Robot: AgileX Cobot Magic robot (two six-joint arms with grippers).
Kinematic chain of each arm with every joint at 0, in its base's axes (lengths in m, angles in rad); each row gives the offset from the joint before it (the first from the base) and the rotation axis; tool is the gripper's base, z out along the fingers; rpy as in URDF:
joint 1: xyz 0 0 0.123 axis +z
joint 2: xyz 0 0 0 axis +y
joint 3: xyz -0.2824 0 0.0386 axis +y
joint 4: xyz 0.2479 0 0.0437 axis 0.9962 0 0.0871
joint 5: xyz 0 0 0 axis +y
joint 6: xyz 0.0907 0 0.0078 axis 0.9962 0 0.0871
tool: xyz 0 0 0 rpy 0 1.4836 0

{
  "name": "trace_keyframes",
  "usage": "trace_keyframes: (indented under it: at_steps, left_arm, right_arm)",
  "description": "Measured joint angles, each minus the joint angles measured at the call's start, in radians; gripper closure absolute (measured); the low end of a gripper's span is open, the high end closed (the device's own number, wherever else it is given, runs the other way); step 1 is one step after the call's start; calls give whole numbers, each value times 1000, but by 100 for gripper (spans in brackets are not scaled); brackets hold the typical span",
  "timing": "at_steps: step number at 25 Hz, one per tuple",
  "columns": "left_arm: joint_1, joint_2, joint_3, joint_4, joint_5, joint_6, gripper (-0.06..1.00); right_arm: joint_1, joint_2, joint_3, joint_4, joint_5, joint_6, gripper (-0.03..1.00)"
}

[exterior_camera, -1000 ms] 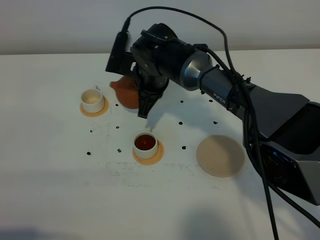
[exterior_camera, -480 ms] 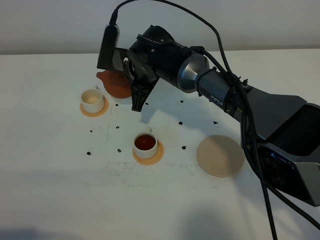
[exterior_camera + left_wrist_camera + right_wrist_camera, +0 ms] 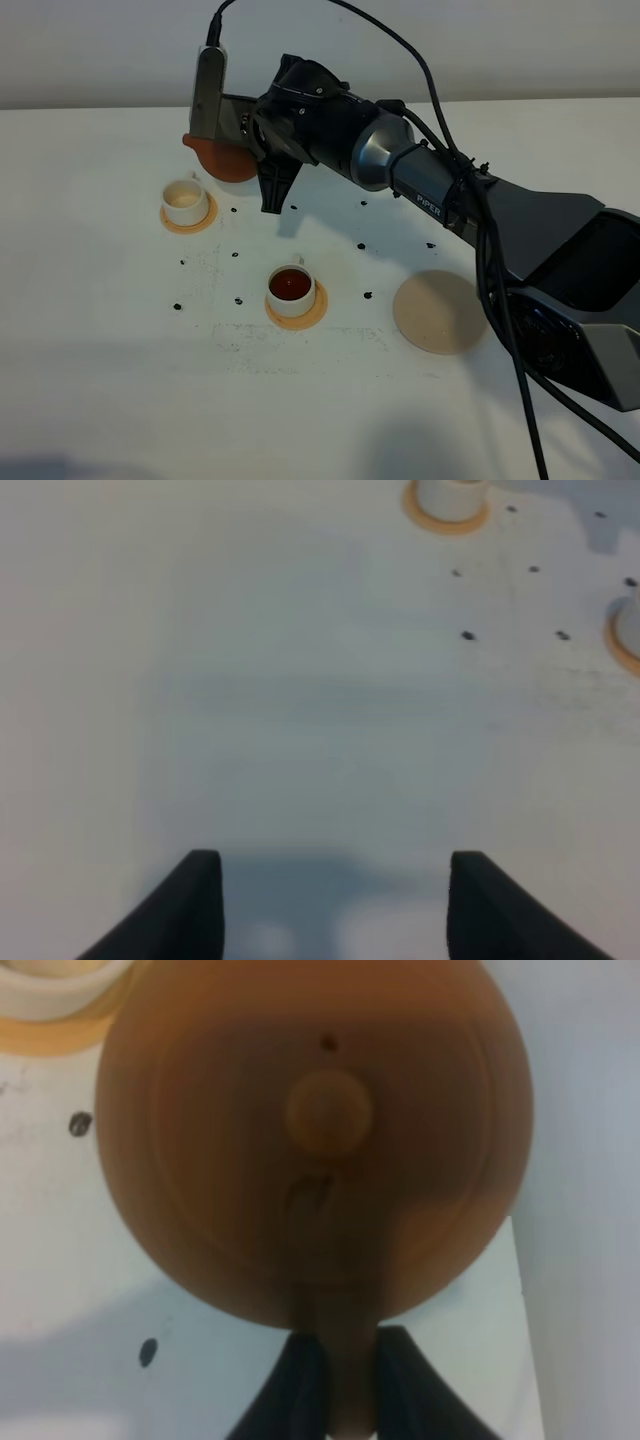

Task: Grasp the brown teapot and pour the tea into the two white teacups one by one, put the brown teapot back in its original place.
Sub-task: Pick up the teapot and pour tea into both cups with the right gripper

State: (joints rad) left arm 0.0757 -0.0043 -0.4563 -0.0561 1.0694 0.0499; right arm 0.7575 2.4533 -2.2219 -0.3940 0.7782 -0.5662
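The right gripper (image 3: 345, 1350) is pressed shut on the loop handle of the teapot (image 3: 315, 1130) – in the right wrist view the two dark fingers (image 3: 300, 1385) pinch the handle from either side, and the round lid with its knob (image 3: 329, 1112) faces the camera. From the high camera the teapot (image 3: 222, 160) hangs above the table (image 3: 100, 350) at the far left of the arm's reach, its spout pointing left, just behind the near-empty cup (image 3: 186, 200). That cup shows a cream inside and sits on an orange coaster (image 3: 190, 222). Nearer the front, well apart from the teapot, the second cup (image 3: 291, 291) stands on its own orange coaster (image 3: 300, 312) and holds dark reddish-brown tea (image 3: 290, 284). To the right of it lies the pale round mat (image 3: 440, 311), bare. Small dark specks dot the table between the cups.

The left gripper (image 3: 335, 905) is spread wide – its fingers hold nothing, with white table below.
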Motion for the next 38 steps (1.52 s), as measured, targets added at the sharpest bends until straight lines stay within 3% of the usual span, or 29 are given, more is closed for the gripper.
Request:
trace_keyframes:
  at_steps: [25, 38]
  left_arm:
    - [0, 0, 0, 12, 0, 0, 47]
    - [0, 0, 0, 12, 0, 0, 47]
  right_arm:
    - [20, 36, 3, -69, -1, -22, 85]
    - [28, 72, 3, -171, 19, -50, 85]
